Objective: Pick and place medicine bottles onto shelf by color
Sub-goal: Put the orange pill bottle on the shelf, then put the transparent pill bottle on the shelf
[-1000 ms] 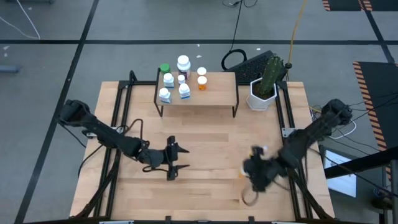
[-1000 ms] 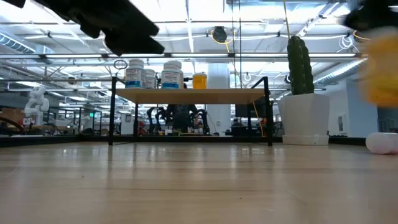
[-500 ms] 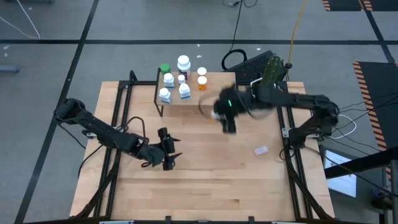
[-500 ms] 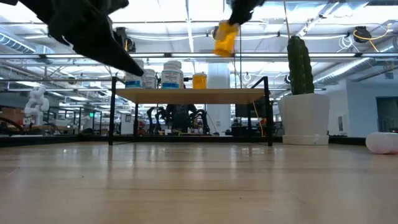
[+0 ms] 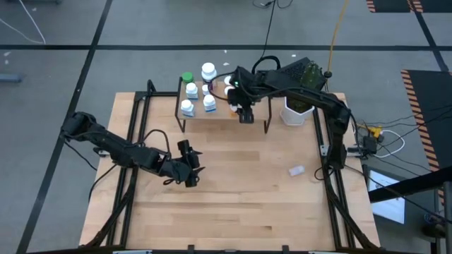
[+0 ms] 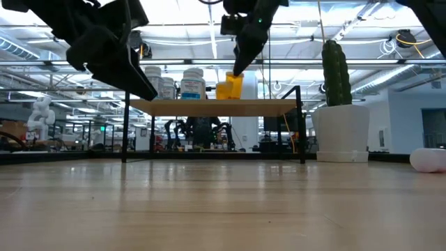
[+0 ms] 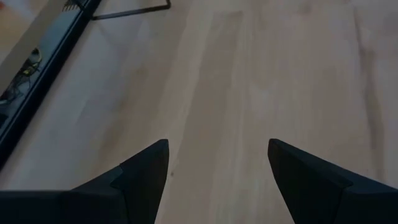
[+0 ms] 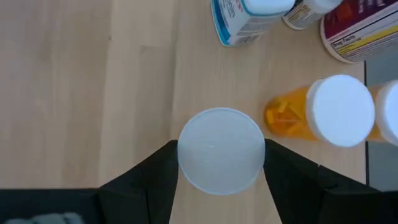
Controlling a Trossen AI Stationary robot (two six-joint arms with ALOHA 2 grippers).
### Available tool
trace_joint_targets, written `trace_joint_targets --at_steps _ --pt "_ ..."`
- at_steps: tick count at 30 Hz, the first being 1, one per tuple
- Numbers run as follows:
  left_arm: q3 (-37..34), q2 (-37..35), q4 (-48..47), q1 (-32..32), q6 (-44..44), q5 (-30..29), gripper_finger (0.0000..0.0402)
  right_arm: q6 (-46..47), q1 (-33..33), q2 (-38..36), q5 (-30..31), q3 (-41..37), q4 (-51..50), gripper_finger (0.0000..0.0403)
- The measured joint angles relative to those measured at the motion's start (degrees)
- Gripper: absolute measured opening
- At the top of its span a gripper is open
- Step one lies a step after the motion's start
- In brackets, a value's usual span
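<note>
- Wooden tabletop fills the high view, with the shelf at twelve o'clock from its middle and a white plant pot with a cactus just beside the shelf at three o'clock.
- Half a second ago the right arm was travelling with an orange bottle raised above the shelf's front edge. Now the right gripper is over the board itself, and in the low view the orange bottle hangs just at board height.
- From the right wrist view, that gripper's fingers are clamped either side of a white cap, so it holds the bottle. A second orange bottle stands close by, near the blue-labelled bottles.
- My reading: the orange one is being set beside its colour match, and release is the step in hand.
- One small pale bottle lies on its side on the table at four o'clock, well apart from the shelf, not yet sorted.
- Left gripper has drifted slightly toward twelve o'clock and waits low over bare wood, fingers spread wide, holding nothing.
</note>
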Motion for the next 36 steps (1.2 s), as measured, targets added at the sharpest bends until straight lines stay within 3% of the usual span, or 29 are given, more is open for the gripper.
trace_joint_targets --at_steps 21,30,36 --pt "0.0 0.0 0.04 4.52 -0.94 0.06 0.0273 -5.63 -1.15 0.95 -2.89 0.02 5.53 0.0208" --pt "0.02 0.0 -0.63 4.3 -2.49 0.09 0.0273 -5.52 -1.17 0.95 -2.64 0.02 6.76 0.0271" --pt "0.02 0.0 -1.15 4.3 -3.1 0.13 0.0273 -4.36 -1.04 0.35 0.56 -0.04 5.95 0.0282"
